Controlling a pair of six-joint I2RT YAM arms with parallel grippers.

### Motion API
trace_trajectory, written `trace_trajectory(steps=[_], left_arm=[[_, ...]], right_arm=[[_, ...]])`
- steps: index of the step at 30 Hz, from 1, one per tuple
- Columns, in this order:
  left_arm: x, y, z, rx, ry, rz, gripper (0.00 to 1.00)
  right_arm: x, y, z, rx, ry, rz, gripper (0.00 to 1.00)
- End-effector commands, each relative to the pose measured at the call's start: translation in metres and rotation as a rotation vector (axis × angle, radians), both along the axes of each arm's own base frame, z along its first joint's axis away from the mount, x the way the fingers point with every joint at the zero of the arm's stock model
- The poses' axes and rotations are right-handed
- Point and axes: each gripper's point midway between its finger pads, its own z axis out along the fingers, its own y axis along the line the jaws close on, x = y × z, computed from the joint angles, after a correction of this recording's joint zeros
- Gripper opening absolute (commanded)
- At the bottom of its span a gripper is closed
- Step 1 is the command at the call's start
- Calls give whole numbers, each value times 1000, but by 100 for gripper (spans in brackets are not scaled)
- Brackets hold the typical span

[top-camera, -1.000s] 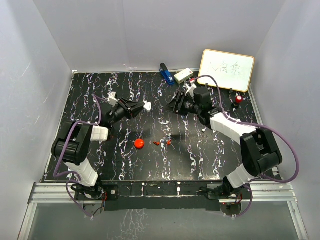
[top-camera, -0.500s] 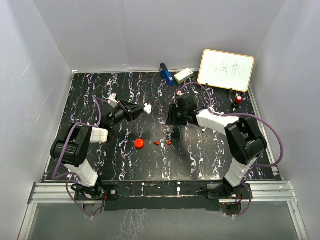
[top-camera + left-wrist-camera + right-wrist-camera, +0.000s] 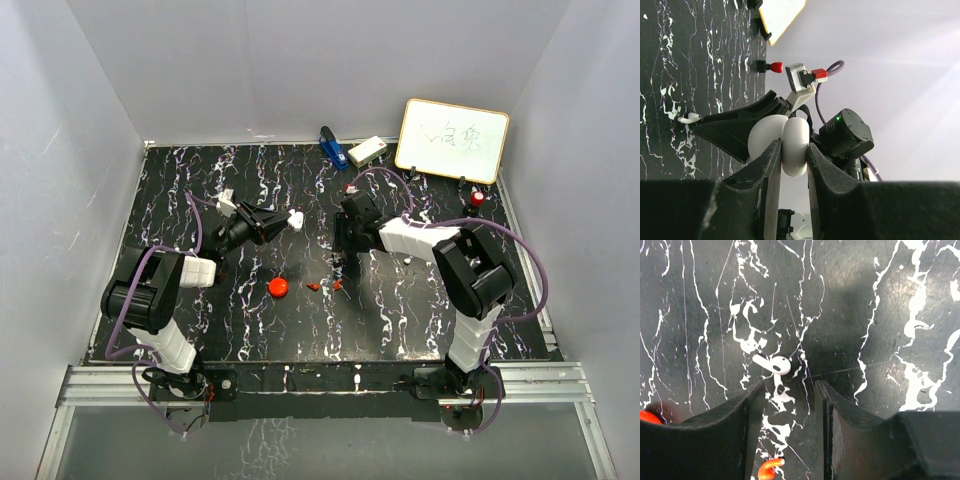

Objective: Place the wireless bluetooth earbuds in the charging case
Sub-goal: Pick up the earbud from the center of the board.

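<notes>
**Surfaces and finishes**

We log the table top (image 3: 880, 315) as black with white marble veining, smooth, with a dull sheen. White earbud (image 3: 774, 365): glossy hard plastic. Orange-red earbud (image 3: 767, 469): shiny plastic too. White charging case (image 3: 767, 140): smooth plastic, soft satin sheen. Right gripper (image 3: 790, 385) and left gripper (image 3: 793, 147): matt black plastic, faintly grainy. Whiteboard (image 3: 452, 140): smooth white face, wood-coloured frame.
</notes>
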Motion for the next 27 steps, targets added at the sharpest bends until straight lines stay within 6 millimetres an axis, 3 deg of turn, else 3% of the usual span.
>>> trace_trajectory(steps=[1,16,27], left_arm=[[-4,2,21,-14,-86,-12,0],[-7,5,21,-23,-87,-5,0],[-8,9,22,-35,-90,-5,0]], right_arm=[[27,8,19,20,-75,-58,41],[31,21,11,52,-28,-114,33],[23,17,-3,-67,5,-142,29]])
